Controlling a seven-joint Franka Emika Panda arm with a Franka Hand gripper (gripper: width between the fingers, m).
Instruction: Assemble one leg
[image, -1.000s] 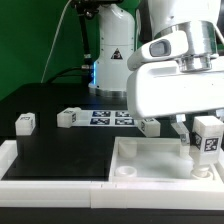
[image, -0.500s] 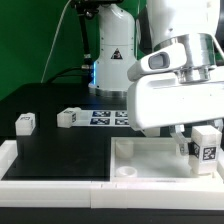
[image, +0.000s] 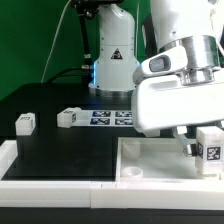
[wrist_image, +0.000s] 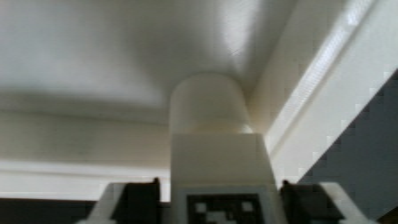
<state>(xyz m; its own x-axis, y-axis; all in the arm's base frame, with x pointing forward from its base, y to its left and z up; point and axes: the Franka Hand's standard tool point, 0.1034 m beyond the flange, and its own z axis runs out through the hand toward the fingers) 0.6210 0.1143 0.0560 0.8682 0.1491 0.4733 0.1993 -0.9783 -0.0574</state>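
Observation:
My gripper (image: 204, 147) is opening around a leg (image: 211, 149), a small white block with a black-and-white tag facing the camera. The leg stands upright on the right end of the large white tray-like tabletop (image: 150, 158). In the wrist view the leg (wrist_image: 210, 120) runs out from between the dark fingers (wrist_image: 139, 205) toward the tabletop's inner corner (wrist_image: 107, 60). The gripper (wrist_image: 222, 208) is releasing the leg's tagged end. The leg touches the tabletop.
Two more loose legs lie on the black table at the exterior view's left, one (image: 25, 122) farther left and one (image: 68, 117) nearer the middle. The marker board (image: 112, 117) lies to the right of them. A round socket (image: 130, 172) shows in the tabletop's near corner.
The gripper has moved toward the exterior view's right and slightly down, setting the leg down on the tabletop, which has shifted right too. The loose legs have not moved.

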